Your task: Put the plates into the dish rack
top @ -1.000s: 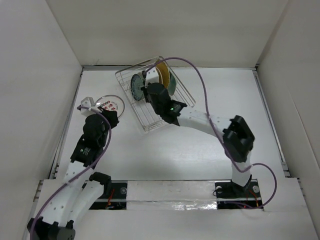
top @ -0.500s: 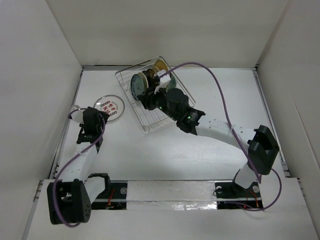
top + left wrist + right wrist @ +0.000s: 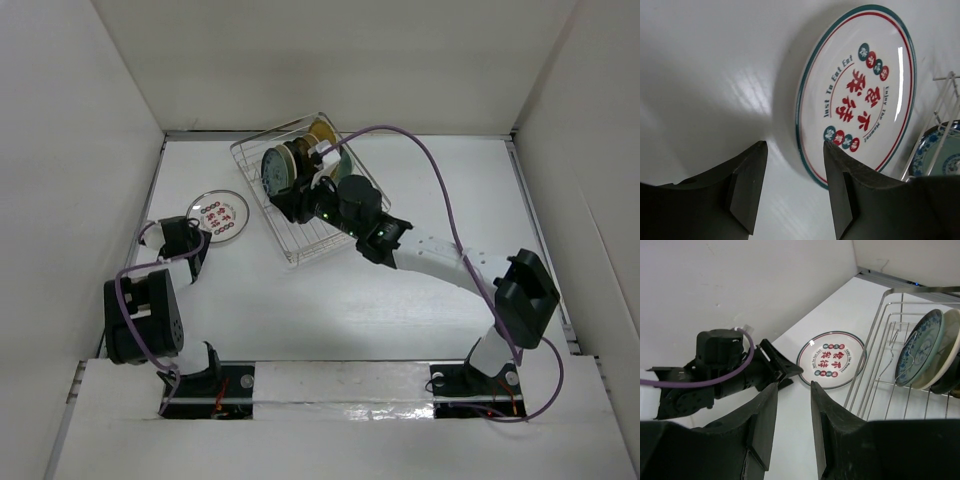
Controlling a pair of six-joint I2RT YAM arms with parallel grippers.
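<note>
Our left gripper [image 3: 794, 161] has its fingers spread and empty, low over the table [image 3: 330, 310]. Their tips sit just short of the rim of the white plate with red marks [image 3: 855, 95], which lies flat just left of the dish rack [image 3: 305, 243]. We judge a flat plate needs one finger slid under the lip, a firm pinch on the rim, then a tilt upright into a free slot at the rack's near end. Our right gripper [image 3: 791, 405], fingers slightly apart and holding nothing, hovers over the rack beside the standing teal plate [image 3: 917, 345]; we should lift it clear first
</note>
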